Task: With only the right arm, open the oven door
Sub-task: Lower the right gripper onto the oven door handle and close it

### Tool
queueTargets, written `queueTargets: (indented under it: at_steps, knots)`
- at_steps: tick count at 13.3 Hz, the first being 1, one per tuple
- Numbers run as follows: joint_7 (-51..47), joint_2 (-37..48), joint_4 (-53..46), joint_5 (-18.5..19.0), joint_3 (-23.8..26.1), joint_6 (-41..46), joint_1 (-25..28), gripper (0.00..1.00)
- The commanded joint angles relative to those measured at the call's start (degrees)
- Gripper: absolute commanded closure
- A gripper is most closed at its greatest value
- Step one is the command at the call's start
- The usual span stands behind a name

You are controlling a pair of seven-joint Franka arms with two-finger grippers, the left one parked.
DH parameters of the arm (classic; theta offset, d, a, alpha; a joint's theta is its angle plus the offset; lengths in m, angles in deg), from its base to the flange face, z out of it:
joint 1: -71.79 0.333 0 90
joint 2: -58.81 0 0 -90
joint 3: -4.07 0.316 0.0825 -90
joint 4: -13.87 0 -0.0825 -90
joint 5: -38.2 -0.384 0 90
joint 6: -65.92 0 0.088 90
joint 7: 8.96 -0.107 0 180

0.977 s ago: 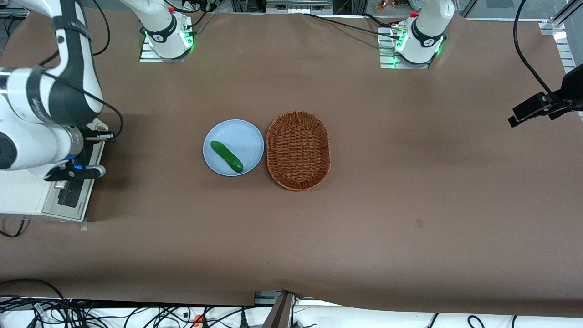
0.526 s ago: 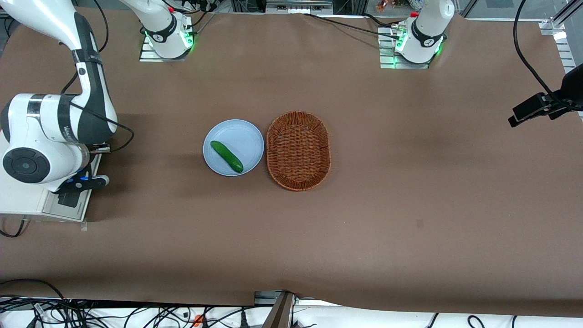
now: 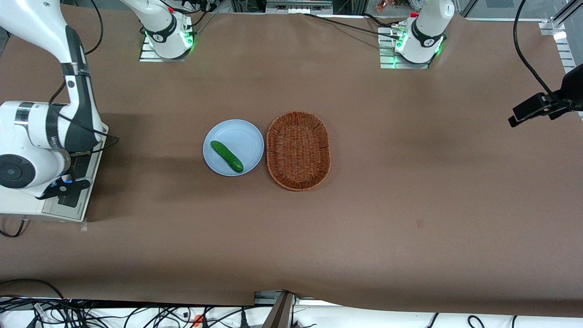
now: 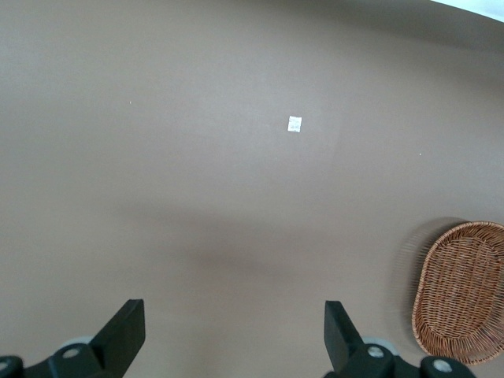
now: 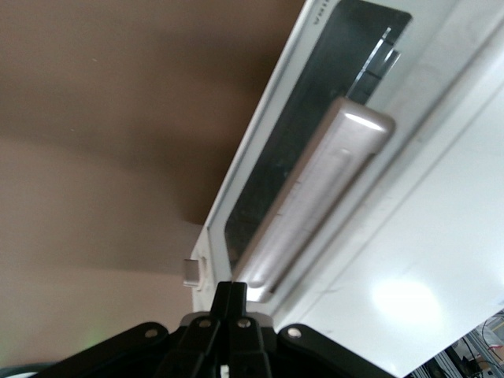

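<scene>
The white toaster oven [image 3: 23,207] stands at the working arm's end of the table. Its grey-framed oven door [image 3: 73,200] faces the plate. In the right wrist view the door's dark glass [image 5: 276,165] and silver bar handle [image 5: 315,197] lie close against the white body. The right arm [image 3: 41,132] bends down over the oven. My gripper [image 3: 63,187] hangs just in front of the door. In the right wrist view the gripper [image 5: 234,293] is shut and empty, close to one end of the handle, not around it.
A light blue plate [image 3: 241,136] holds a green cucumber [image 3: 226,156] mid-table. A brown wicker basket [image 3: 298,150] lies beside it and also shows in the left wrist view [image 4: 465,291]. A black gripper sticks in at the parked arm's end.
The right arm's wrist has swung down and toward the table's end over the oven. The gripper has slid nearer the front camera along the door front. The door has not moved.
</scene>
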Motion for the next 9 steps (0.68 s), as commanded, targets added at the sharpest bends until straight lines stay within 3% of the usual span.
queueTargets:
  at_steps: [1,9]
  knots:
    - [2.8,0.5,0.1,1.2,0.5,-0.5,-1.4,1.0]
    - [2.8,-0.3,0.2,2.4,0.5,-2.3,-1.7,1.0]
